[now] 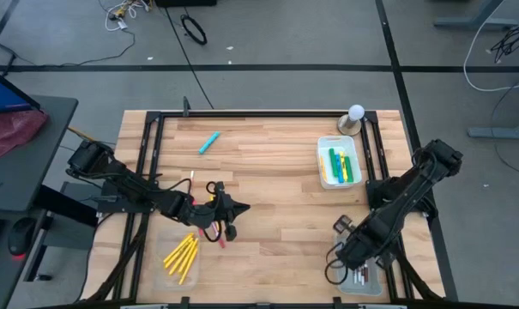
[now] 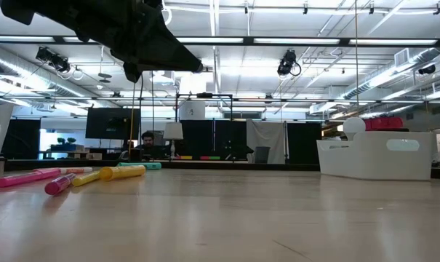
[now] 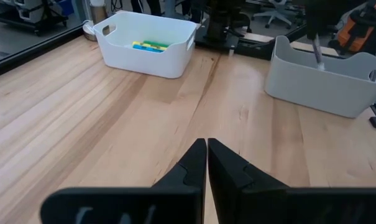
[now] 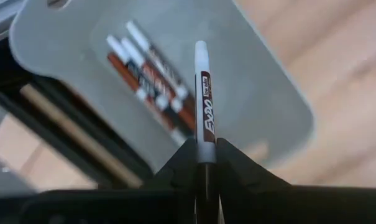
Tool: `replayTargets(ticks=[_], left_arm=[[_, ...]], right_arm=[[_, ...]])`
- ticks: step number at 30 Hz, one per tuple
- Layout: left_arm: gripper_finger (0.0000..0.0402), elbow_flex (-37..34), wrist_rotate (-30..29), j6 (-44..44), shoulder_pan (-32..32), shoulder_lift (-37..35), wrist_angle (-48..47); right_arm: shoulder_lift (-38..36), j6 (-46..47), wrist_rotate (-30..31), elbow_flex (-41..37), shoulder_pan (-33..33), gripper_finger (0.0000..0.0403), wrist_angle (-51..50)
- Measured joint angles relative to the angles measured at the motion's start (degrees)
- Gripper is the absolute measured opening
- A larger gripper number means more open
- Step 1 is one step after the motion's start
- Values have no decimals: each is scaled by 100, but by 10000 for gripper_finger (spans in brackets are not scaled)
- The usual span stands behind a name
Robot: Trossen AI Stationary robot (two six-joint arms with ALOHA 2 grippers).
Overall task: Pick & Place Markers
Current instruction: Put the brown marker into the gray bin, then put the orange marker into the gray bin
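My right gripper (image 4: 205, 149) hangs over the grey tray (image 4: 256, 87) at the table's near right corner (image 1: 366, 281), shut on a white marker with a dark red label (image 4: 204, 93). Several white markers (image 4: 151, 76) lie flat on the tray's floor. My left gripper (image 3: 207, 149) is shut with nothing in it, left of the table's middle (image 1: 233, 209). Yellow markers (image 1: 182, 256) lie near it on the table, and pink markers (image 2: 27, 177) lie close by. A light blue marker (image 1: 209, 142) rests toward the far edge. My right gripper pinches the white marker's barrel (image 4: 206, 147) between its two fingers, just behind the label. The fingers point down and the marker runs on along them, its free end sticking out below. The marker hangs clear above the grey tray.
A white tray (image 1: 339, 163) with green and yellow markers stands at the far right, also in the left wrist view (image 3: 147, 43). A lamp with a round bulb (image 1: 353, 118) sits at the far edge. A dark frame rail (image 4: 69, 124) runs beside the grey tray.
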Motion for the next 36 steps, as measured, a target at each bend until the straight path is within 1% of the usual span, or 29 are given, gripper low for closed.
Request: replayTargets(ticks=[3,8,14,17,21,25,28,33,36], left_arm=[[18,0,-9,0,7,0,6],[18,0,-24,0,86,0,121],[18,0,-24,-80,140,0,162],[18,0,-22,-122,140,0,177],[18,0,-23,-146,140,0,176],[18,0,-22,-144,140,0,177],[18,0,-22,-146,140,0,177],[18,0,-22,-146,140,0,177],[18,0,-22,-148,140,0,177]], right_arm=[[109,-190,-1,-368,40,42,733],[409,-488,20,-526,193,43,1413],[779,-543,7,-533,260,48,1531],[925,-474,19,-595,258,66,1547],[960,-368,24,-651,258,105,1557],[871,172,1,-597,232,145,1434],[842,791,66,-260,185,162,1051],[837,2317,510,723,-8,162,-374],[827,3213,929,1264,-132,153,-756]])
